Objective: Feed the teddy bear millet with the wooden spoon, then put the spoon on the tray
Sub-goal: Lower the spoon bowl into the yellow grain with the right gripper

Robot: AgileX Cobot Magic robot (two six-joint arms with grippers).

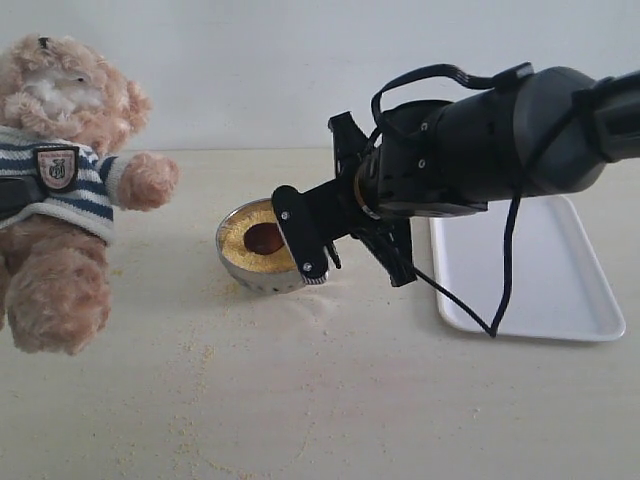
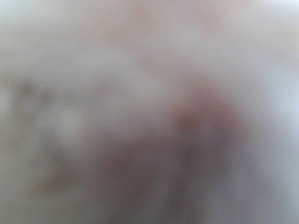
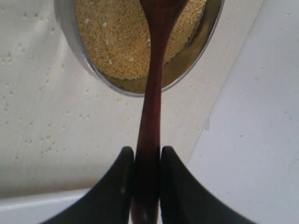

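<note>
The teddy bear (image 1: pixel 60 180) is held up in the air by my left gripper at the far left, facing the bowl. A dark finger of my left gripper (image 1: pixel 12 196) presses into its striped shirt at the picture's edge. The left wrist view is only a pale and brownish blur. My right gripper (image 1: pixel 300 238) (image 3: pixel 147 154) is shut on the handle of the wooden spoon (image 3: pixel 153 88). The spoon's bowl (image 1: pixel 265 238) rests in the millet (image 1: pixel 238 245) (image 3: pixel 117 37), which fills a steel bowl (image 1: pixel 258 280) (image 3: pixel 70 35). The white tray (image 1: pixel 560 290) (image 3: pixel 261 140) lies to the right of the bowl, under my right arm.
Stray millet grains (image 1: pixel 200 365) lie scattered over the beige table in front of the bowl and towards the bear. My right arm with its black cable (image 1: pixel 505 270) hangs over the tray's left part. A pale wall stands behind the table.
</note>
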